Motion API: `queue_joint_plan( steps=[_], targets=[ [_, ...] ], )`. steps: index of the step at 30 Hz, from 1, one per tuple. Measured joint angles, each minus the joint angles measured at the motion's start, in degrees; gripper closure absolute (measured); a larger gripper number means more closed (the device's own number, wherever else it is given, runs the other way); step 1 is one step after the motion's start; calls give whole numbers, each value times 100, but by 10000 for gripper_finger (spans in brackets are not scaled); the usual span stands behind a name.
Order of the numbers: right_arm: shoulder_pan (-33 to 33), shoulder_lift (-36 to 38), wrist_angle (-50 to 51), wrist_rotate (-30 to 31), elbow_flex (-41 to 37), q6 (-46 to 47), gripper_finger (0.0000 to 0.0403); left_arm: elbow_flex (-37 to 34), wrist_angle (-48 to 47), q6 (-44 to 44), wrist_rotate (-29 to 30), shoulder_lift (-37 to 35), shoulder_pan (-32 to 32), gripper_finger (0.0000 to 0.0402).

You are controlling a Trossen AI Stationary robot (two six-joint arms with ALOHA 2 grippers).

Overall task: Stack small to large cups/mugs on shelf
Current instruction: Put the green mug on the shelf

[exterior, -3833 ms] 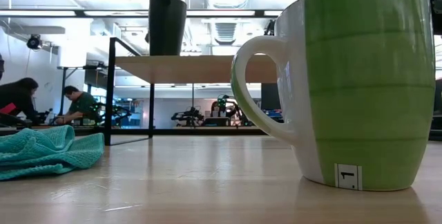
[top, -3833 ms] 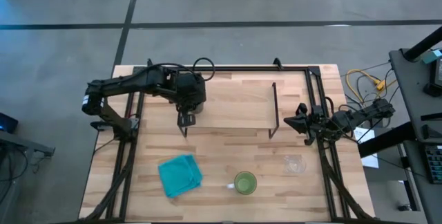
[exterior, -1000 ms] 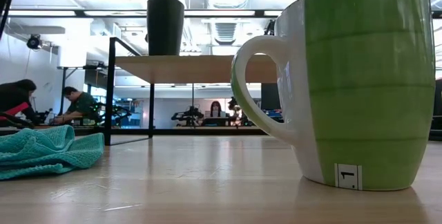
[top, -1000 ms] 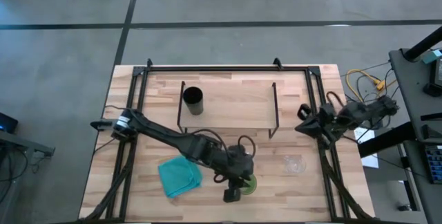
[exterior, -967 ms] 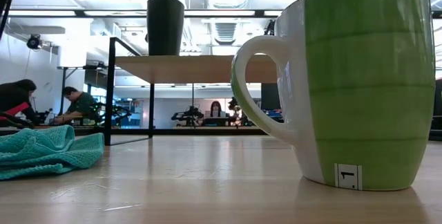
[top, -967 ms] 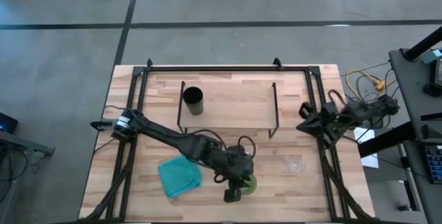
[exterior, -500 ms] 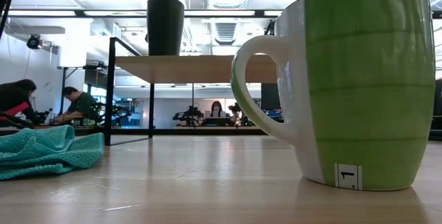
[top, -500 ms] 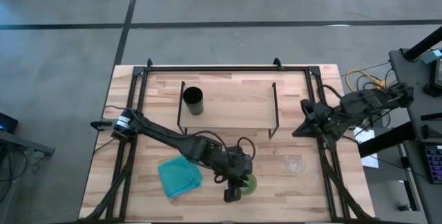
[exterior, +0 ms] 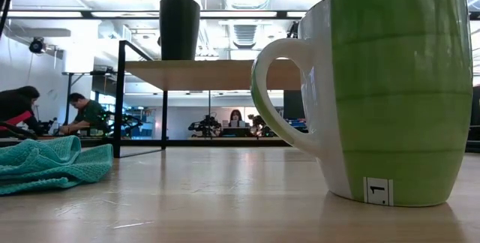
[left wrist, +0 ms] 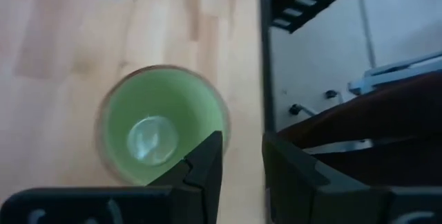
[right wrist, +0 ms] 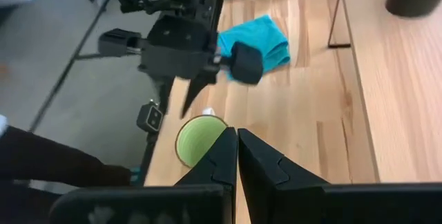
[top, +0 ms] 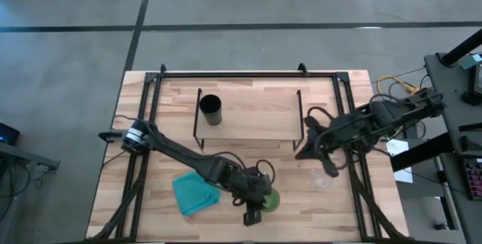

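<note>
The green mug (top: 268,199) stands upright on its base near the table's near edge, its white handle (exterior: 271,85) pointing toward the table's left. My left gripper (top: 252,215) hangs open just above that handle (right wrist: 207,112), fingers pointing down, touching nothing. In the left wrist view the mug (left wrist: 159,134) is seen from above, beside the gripper (left wrist: 242,144). The black cup (top: 210,110) stands on the left end of the shelf (top: 248,116). The clear glass cup (top: 320,178) sits on the table to the right of the mug. My right gripper (top: 301,150) is shut, in the air by the shelf's right legs.
A teal folded cloth (top: 196,191) lies left of the mug, under my left forearm. The black table frame (top: 226,73) runs along the far and side edges. Most of the shelf board to the right of the black cup is bare. People sit in the room beyond (exterior: 82,112).
My right arm has swung from the table's right edge toward the left, over the table to the shelf's right legs. My left gripper has come down a little toward the mug's handle and now shows at the top of the low view. The mug and cups have stayed put.
</note>
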State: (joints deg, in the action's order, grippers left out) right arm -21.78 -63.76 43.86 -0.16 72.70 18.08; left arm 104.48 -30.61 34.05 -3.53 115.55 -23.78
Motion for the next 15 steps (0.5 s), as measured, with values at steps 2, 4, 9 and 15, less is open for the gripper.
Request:
queue_joint_plan(
  steps=[2,4,9,15],
  targets=[
    [-2,-238,70,-2,226,-92,394,3,162,-32,2,-3,-41,313],
    [1,-464,154,-2,444,-71,394,3,193,-36,55,-9,-63,313],
    [4,-987,618,-2,955,-32,394,-8,169,-164,204,-7,-55,313],
    [4,-1576,1527,-4,1386,225,369,-8,168,-191,203,-7,-60,313]
  ],
)
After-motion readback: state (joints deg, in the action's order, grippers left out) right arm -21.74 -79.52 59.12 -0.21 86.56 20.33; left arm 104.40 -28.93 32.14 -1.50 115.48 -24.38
